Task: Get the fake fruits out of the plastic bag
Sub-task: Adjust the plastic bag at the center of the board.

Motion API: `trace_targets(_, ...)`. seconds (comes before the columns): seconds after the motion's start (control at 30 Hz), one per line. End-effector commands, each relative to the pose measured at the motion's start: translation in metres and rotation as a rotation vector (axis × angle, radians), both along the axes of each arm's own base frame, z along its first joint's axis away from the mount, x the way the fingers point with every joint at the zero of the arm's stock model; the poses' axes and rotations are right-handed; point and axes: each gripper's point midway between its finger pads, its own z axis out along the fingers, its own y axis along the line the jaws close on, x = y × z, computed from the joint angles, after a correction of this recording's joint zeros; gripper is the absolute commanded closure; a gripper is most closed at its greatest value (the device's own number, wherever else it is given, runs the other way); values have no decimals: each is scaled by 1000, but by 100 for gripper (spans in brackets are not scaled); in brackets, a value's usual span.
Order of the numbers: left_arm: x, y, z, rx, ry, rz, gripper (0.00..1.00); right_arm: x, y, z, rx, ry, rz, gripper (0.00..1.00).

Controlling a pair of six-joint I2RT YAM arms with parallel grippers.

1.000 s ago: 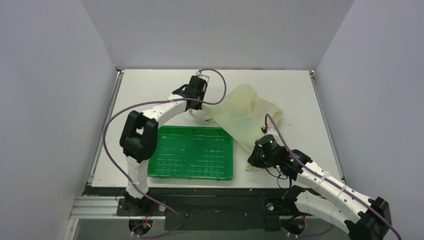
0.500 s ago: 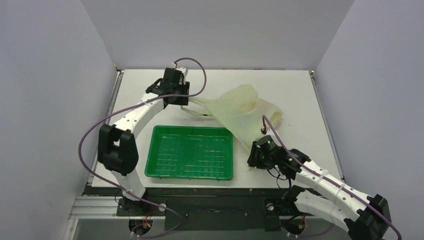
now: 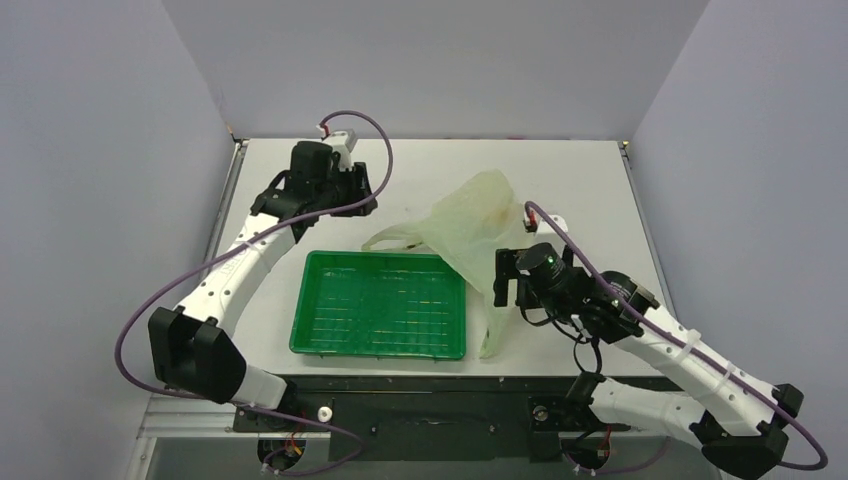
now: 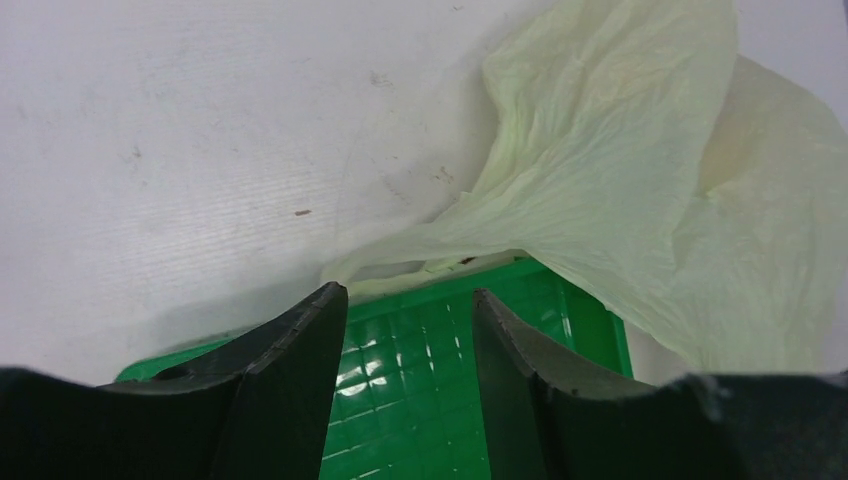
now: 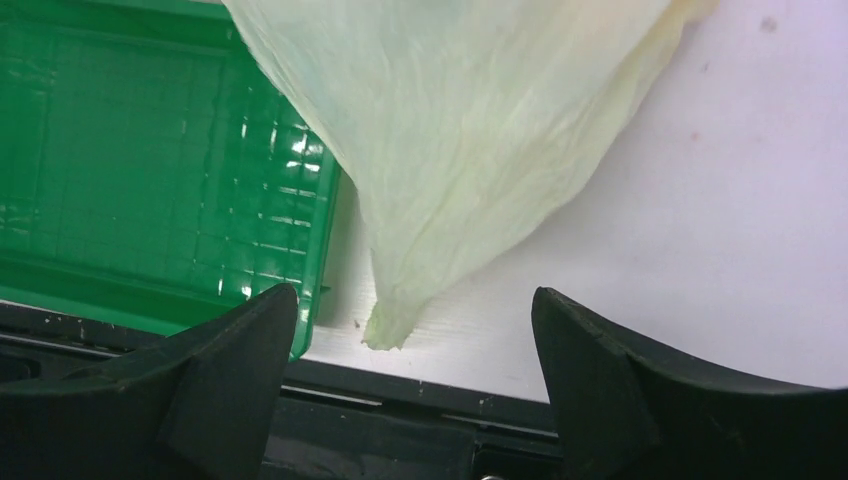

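Note:
The plastic bag (image 3: 478, 228) lies crumpled and pale yellowish-green on the table, right of the tray, with one corner trailing toward the front edge. The fake fruits are hidden; only a faint orange tint shows through the film (image 4: 728, 150). My left gripper (image 3: 352, 192) hovers left of the bag's handle loop, open and holding nothing; the left wrist view looks between its fingertips (image 4: 408, 295) at bag (image 4: 620, 170) and tray. My right gripper (image 3: 506, 280) is wide open just right of the bag's trailing corner (image 5: 385, 325), apart from it (image 5: 415, 295).
A rigid green tray (image 3: 305, 300) with a grid floor sits at the front middle, its right rim (image 5: 325, 230) beside the bag's corner. The table's dark front edge (image 5: 420, 400) runs just below the right gripper. Grey walls close the table in on three sides.
Both grippers have opened and let go of the bag. The left arm swung left, away from the handle. The right gripper moved back and up, and the bag slumped onto the table.

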Motion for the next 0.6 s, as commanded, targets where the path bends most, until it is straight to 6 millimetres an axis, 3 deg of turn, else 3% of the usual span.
trace_targets(0.0, -21, -22, 23, -182, -29, -72, 53, 16, 5, 29, -233, -92, 119, 17)
trace_targets(0.1, -54, -33, 23, -325, -20, -126, 54, 30, 20, 44, -387, -159, 175, 16)
trace_targets(0.23, -92, -39, 28, -491, -10, -152, 53, 50, 41, 31, -587, -173, 211, 16)
trace_targets(0.27, -99, -37, 20, -493, 6, -147, 53, 54, 42, 31, -621, -187, 202, 16)
trace_targets(0.3, -109, -32, 29, -503, -22, -143, 52, 58, 48, 24, -650, -185, 207, 16)
trace_targets(0.33, -116, -28, 20, -491, 3, -125, 52, 61, 49, 22, -673, -196, 200, 16)
trace_targets(0.37, -123, -21, 27, -487, -31, -116, 52, 64, 52, 15, -694, -196, 197, 16)
trace_targets(0.4, -130, -15, 18, -462, -6, -91, 52, 67, 53, 12, -710, -198, 197, 16)
trace_targets(0.57, -167, 11, 10, -374, -7, -60, 52, 79, 72, -16, -738, -188, 221, 17)
